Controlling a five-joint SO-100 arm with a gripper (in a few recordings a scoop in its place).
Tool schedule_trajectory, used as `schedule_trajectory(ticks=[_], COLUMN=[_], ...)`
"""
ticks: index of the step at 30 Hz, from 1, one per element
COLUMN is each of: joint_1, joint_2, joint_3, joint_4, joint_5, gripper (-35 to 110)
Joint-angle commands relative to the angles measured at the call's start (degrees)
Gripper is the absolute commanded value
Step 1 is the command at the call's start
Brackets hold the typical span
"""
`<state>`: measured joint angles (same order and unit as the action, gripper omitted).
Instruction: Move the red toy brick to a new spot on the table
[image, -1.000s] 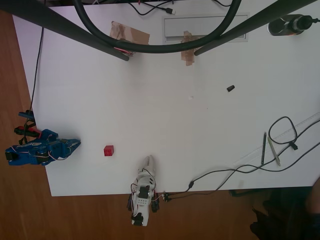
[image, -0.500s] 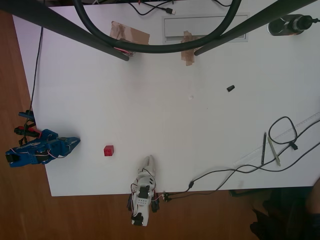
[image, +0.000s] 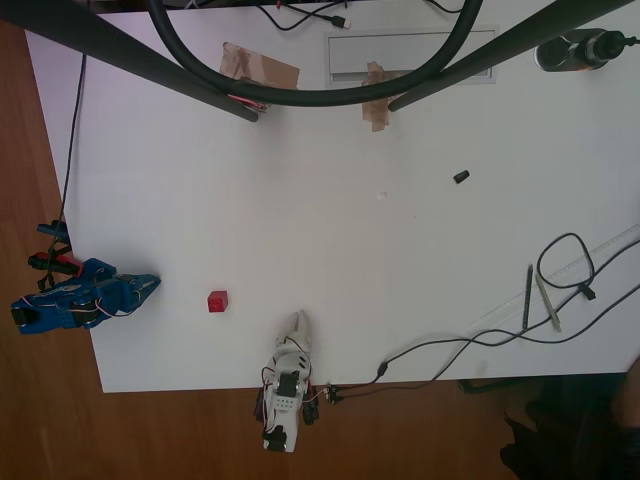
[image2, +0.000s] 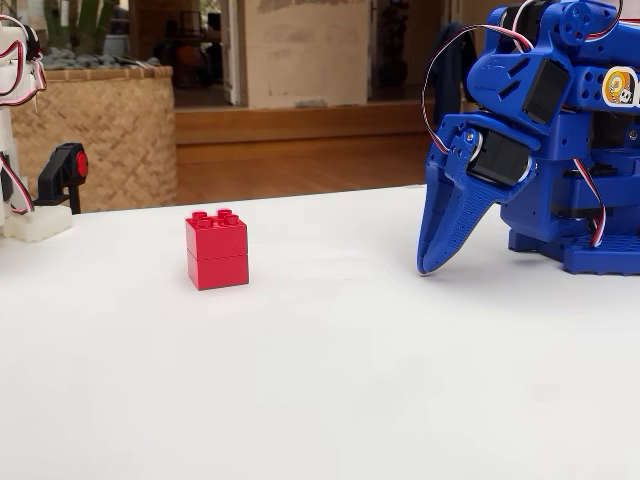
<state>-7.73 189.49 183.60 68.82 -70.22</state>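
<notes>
Fixed view: the red toy brick (image2: 217, 250) stands free on the white surface (image2: 320, 400), nearest the camera. Right of it and apart, the blue arm is folded low, its gripper (image2: 440, 262) pointing down, tip just above the surface, jaws closed and empty. Overhead view: brick (image: 218, 301), gripper (image: 150, 285) at the surface's left edge.

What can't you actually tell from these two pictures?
- The blue gripper: in the fixed view its fingers overlap, so open or shut is unclear; the overhead view shows it too small.
- The small black piece: too tiny overhead to identify.
- The red toy brick: its far side is hidden in the fixed view.
</notes>
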Motion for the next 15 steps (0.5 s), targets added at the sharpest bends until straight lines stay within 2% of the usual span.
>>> schedule_trajectory(ticks=[1,15], joint_1=[0.6,0.2], joint_2=[1.8,1.8], joint_3=[1.0,1.0], joint_4=[0.4,0.4], joint_5=[-0.5,-1.7], gripper=[0,0])
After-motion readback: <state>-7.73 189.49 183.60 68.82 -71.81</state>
